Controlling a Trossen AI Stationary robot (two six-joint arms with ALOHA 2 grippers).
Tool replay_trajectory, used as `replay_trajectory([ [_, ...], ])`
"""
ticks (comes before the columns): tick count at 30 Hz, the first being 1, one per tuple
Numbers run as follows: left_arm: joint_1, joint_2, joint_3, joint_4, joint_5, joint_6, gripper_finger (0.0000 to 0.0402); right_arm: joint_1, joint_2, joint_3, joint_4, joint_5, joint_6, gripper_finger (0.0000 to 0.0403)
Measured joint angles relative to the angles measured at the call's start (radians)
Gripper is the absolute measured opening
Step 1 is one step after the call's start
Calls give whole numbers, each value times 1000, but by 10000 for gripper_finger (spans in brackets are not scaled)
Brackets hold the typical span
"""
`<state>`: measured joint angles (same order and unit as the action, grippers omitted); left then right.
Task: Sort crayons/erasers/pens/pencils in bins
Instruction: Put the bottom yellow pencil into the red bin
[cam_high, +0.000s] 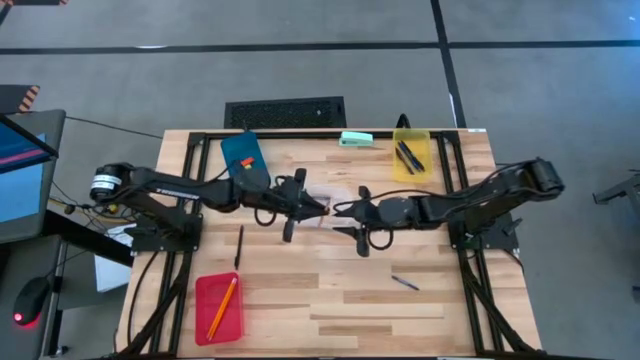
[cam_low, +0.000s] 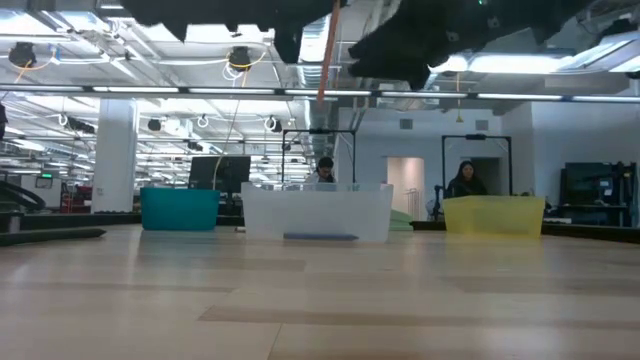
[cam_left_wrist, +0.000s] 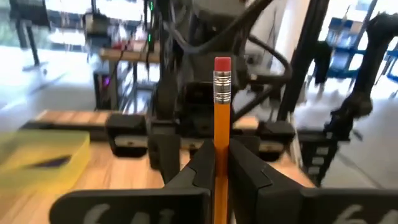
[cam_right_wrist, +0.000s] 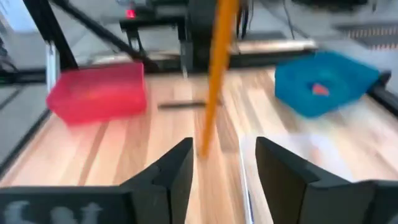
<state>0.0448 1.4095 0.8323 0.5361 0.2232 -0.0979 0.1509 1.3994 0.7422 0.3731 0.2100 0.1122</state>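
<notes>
- Wooden bench (cam_high: 330, 300), high view: both arms meet at the middle. Left claw (cam_high: 318, 210) and right claw (cam_high: 345, 218) sit just beside each other over the clear bin (cam_high: 322, 191). Looks like a handover of a pencil, or a drop lined up over that bin – judgement only.
- Same view: red bin (cam_high: 219, 308) at the near left holds an orange pencil (cam_high: 222, 306), so pencils likely belong there. Blue bin (cam_high: 243, 152) sits far left, yellow bin (cam_high: 411, 153) far right with dark pens (cam_high: 408, 155) inside. Two loose pens remain on the bench: one left of centre (cam_high: 239, 246), one right (cam_high: 405, 283). Mint-green object (cam_high: 355, 139) lies at the far edge.
- Low view: blue, clear and yellow bins in a row; a dark stick lies in the clear bin. An orange pencil hangs upright from the arms overhead. People show in the room behind.
- Left wrist view: left claw is clamped on the held pencil (cam_left_wrist: 221, 130), eraser end pointing away from the claw. A firm grip mid-shaft keeps it steady.
- Right wrist view: right claw stands apart, the pencil tip lying between its fingers (cam_right_wrist: 283, 168), not touching as far as I can tell. Red and blue bins beyond; the blue one holds an orange-red eraser (cam_right_wrist: 319, 89).
</notes>
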Motion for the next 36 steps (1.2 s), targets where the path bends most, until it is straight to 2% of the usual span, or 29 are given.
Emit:
replay_trajectory([
  [4, -43, -41, 54, -193, -79, 39, 7, 24, -20, -4, -116, 41, -10, 172],
  [8, -100, -91, 72, -321, -176, 28, 7, 69, -22, -61, -112, 173, -39, 111],
  [14, -239, -173, 72, -543, -436, -62, 7, 91, -21, -232, 105, 216, -7, 13],
  [19, -383, -208, 71, -750, -616, -259, 7, 76, -21, -335, 314, 215, -19, 17],
  [23, -497, -219, 71, -910, -657, -494, 7, 65, -21, -352, 354, 214, -31, 14],
  [30, -660, -219, 71, -1131, -672, -776, 7, 97, -21, -347, 374, 212, -8, 6],
  [36, -781, -219, 71, -1208, -648, -892, 7, 124, -21, -294, 369, 213, -16, 3],
])
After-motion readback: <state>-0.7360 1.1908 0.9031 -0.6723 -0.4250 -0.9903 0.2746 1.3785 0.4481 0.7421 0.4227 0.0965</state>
